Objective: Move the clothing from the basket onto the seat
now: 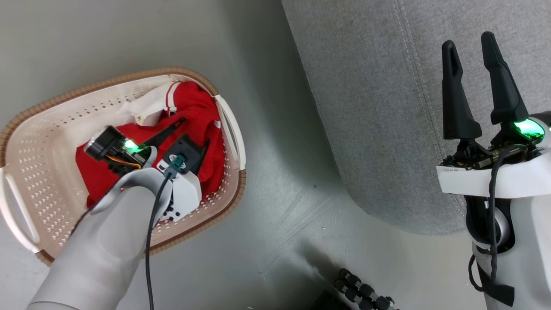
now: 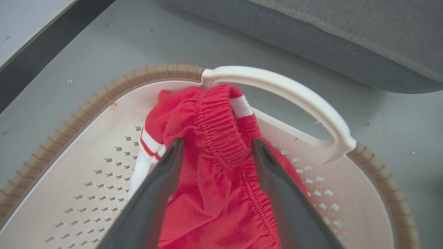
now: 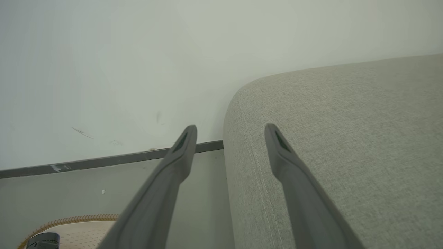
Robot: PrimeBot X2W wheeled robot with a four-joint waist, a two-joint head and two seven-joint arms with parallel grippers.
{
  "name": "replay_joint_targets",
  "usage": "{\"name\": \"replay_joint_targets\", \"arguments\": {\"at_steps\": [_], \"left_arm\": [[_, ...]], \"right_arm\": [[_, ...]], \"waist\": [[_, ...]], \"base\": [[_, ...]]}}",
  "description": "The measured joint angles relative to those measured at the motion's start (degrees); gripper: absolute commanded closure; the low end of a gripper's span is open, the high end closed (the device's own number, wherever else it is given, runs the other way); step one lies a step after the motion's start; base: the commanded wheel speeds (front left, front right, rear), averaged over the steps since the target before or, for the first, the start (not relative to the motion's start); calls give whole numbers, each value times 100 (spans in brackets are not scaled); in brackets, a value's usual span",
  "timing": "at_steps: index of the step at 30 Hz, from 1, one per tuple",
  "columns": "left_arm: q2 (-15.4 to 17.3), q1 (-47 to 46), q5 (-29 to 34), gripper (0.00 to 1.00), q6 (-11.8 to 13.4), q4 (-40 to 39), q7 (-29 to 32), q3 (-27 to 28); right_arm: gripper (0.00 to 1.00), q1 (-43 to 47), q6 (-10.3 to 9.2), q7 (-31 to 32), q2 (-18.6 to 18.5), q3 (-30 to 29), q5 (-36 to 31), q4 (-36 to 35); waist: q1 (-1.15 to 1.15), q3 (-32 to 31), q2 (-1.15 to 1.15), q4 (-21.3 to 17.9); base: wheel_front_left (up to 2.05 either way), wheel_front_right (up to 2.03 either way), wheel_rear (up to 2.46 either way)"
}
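Clothing: crumpled bright red fabric, white-striped trim, ribbed elastic waistband.

No lettering can be read anywhere; a strip of white tape just below the right fingers bears faint dark marks, too small to make out.

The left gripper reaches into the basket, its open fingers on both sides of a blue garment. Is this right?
No: the garment is red, not blue, as the left wrist view shows. The left gripper does reach into the basket, jaws open on both sides of it.
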Motion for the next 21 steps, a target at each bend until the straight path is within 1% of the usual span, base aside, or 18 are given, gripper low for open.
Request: {"name": "replay_joint_targets", "arguments": {"at_steps": [6,15,16,18,19,21], "left_arm": [[65,-157,38,0,9,43,13,33],[165,-322,51,0,132,182,44,121],[176,-359,51,12,136,189,45,134],[189,-396,51,59,153,214,69,147],[190,-400,51,99,153,233,79,148],[193,-409,49,100,153,278,88,154]], "right_arm": [[0,-242,0,0,0,73,144,15],[0,-350,1,0,0,132,253,35],[0,-347,1,0,1,138,258,41],[0,-349,1,0,1,141,290,45],[0,-350,1,0,1,141,297,48],[0,-361,1,0,1,146,302,51]], "waist": [[0,162,0,-135],[0,364,0,-294],[0,382,0,-307],[0,417,0,-332],[0,433,0,-343],[-1,463,0,-364]], "base": [[0,0,0],[0,0,0],[0,0,0],[0,0,0],[0,0,0],[0,0,0]]}}
